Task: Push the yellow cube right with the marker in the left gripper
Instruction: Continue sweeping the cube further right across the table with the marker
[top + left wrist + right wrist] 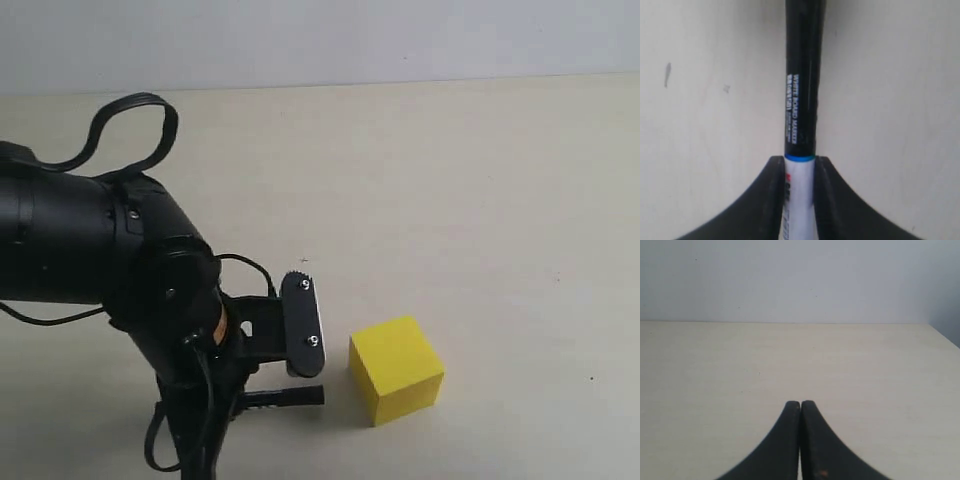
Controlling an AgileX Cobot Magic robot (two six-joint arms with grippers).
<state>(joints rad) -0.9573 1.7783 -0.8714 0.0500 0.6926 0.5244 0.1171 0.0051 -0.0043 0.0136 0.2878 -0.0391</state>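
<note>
**Reader:** What does the figure show, and which step is it?

**Author:** The black two-fingered left gripper (800,167) pinches the white barrel of a slim whiteboard marker with a long black cap (802,95). The fingers sit just behind the blue ring where the cap begins. The marker is held low over the pale beige table (480,200), to the left of the solid bright yellow cube (396,370). In the exterior view a narrow strip of table shows between the cap end and the cube's left face. The step therefore reads as the approach, with contact not yet made.

**Reader:** How does the marker lie?

**Author:** Its long axis crosses the line of the gripper's fingers and runs roughly level with the table. The capped end leads and points right, towards the cube. The barrel end is hidden between the fingers.

**Reader:** What does the next move require?

**Author:** It probably calls for a straight move to the right along that axis, with the cap meeting the left face near its middle. An off-centre touch would likely turn the cube rather than slide it. The pinch must also be firm, or the marker may slip back. The left wrist view does not include the cube, so the alignment cannot be checked there.

**Reader:** And the other arm?

**Author:** The black right gripper (800,407) has its fingers pressed together on nothing, above bare table.
</note>
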